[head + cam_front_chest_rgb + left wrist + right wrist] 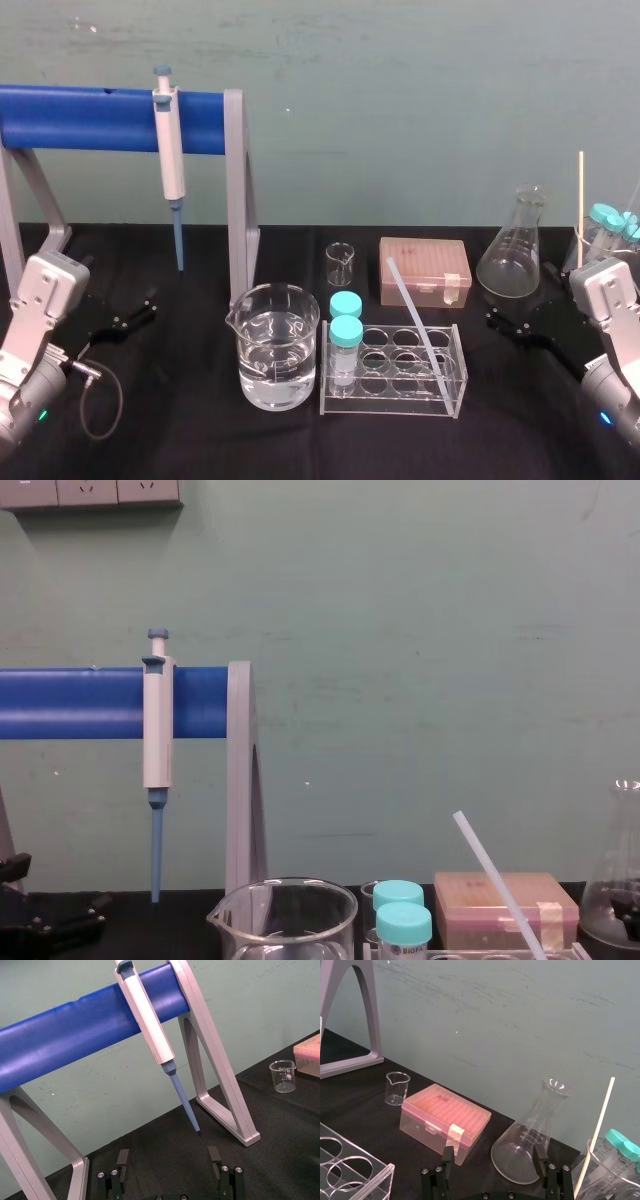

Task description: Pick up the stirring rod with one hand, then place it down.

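We judge that the task has not begun. The stirring rod [410, 305] leans tilted in the clear test tube rack [455, 400] at the middle of the black table. Its lower end sits in a rack hole towards our right and its upper end points back and to our left, towards the pink pipette tip box [425, 270]. Nothing grips it. Both the lift and the set-down are left to do.

The left gripper [133, 310] is low over the table, near the foot of the blue-barred pipette stand [236, 190] and well apart from the rod. In the left wrist view its fingers [122, 1160] stand spread apart with nothing between them.

The right gripper [510, 322] is low in front of the Erlenmeyer flask [512, 250], just to the right of the rack and nearer the rod. Its fingers [538, 1152] are also spread and empty.

Both grey forearms come in from the lower corners of the head view.
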